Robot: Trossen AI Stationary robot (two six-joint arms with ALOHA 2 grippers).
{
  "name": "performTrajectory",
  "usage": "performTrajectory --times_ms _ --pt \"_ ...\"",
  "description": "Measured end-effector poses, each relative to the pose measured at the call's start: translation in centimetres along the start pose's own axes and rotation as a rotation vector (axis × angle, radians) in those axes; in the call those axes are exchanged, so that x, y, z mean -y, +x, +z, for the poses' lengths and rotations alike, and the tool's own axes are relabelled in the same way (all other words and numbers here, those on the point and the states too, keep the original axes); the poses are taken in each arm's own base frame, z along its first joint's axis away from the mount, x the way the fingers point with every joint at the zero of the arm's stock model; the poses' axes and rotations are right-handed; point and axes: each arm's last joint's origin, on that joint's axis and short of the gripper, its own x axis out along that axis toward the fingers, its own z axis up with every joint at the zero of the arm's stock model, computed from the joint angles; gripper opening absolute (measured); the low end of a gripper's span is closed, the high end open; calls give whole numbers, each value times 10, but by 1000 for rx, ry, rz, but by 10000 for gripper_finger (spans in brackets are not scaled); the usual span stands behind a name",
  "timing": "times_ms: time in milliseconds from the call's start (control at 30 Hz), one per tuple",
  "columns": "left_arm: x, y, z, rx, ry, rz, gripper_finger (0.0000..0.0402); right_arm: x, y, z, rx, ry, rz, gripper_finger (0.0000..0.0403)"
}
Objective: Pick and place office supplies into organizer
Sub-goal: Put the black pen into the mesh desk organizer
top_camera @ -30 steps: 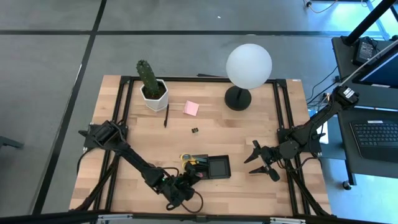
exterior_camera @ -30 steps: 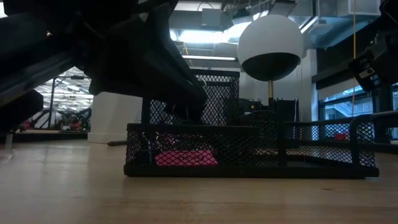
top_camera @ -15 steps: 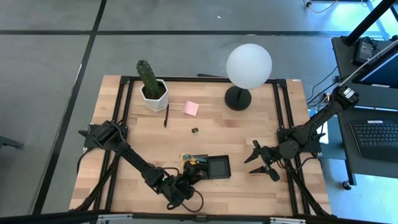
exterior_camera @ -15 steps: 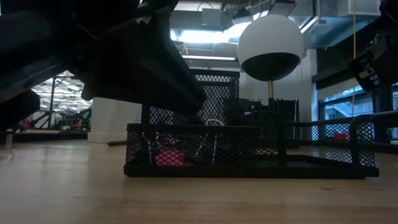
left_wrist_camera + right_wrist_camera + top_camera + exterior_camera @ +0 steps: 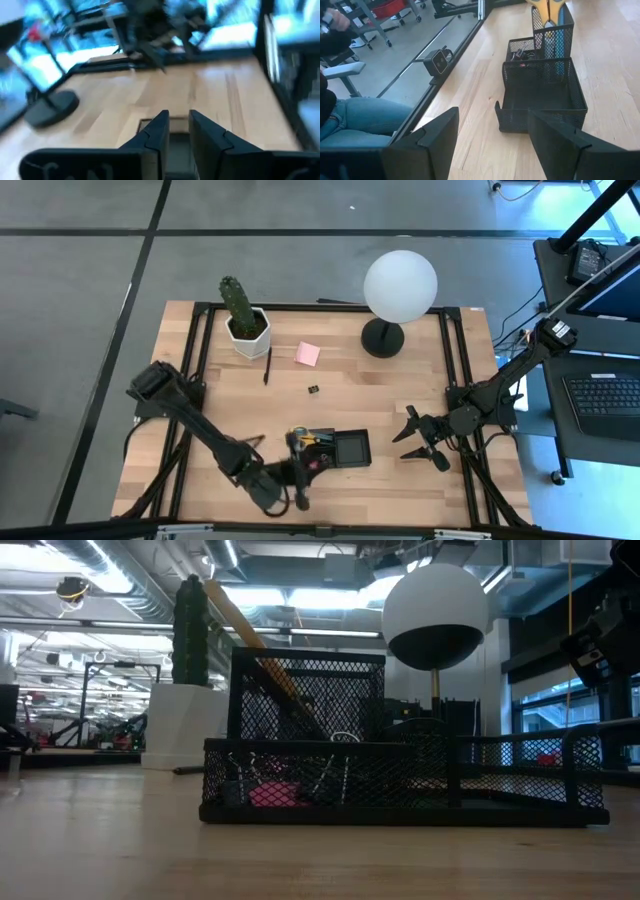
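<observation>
The black mesh organizer [image 5: 345, 448] [image 5: 400, 785] [image 5: 540, 90] stands near the table's near edge. Yellow-handled scissors [image 5: 547, 10] [image 5: 308, 439] stand in its tall cup, and a slim stick [image 5: 258, 645] leans there too. A small pink item [image 5: 272, 795] and a wire-handled clip [image 5: 340, 755] lie in a low compartment. My left gripper [image 5: 297, 472] [image 5: 178, 117] hovers at the organizer's near left side, open by a narrow gap and holding nothing. My right gripper [image 5: 415, 438] [image 5: 492, 130] waits open to the organizer's right. A pink sticky-note pad [image 5: 307, 354], a black pen [image 5: 267, 366] and a binder clip [image 5: 314, 389] lie farther back.
A potted cactus [image 5: 243, 315] and a white globe lamp [image 5: 398, 285] on a round black base stand along the far edge. Bare wood lies between the far items and the organizer. A seated person's legs [image 5: 365, 117] show beyond the table's edge.
My left gripper has risen from over the organizer's left end, leaving the low view. A wire-handled clip now shows in the low compartment beside the pink item.
</observation>
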Motion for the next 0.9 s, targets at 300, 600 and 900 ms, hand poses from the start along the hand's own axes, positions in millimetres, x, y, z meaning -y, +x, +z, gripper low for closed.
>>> performTrajectory --times_ms 300,600,900 --pt "-45 -37 49 19 -114 92 67 0 0 0 0 0 0 236" --pt "-90 -57 61 -18 -128 286 66 0 0 -1 -7 -3 -3 236" --pt "-151 -32 23 -420 -296 422 74 6 1 4 30 -90 -46 236"
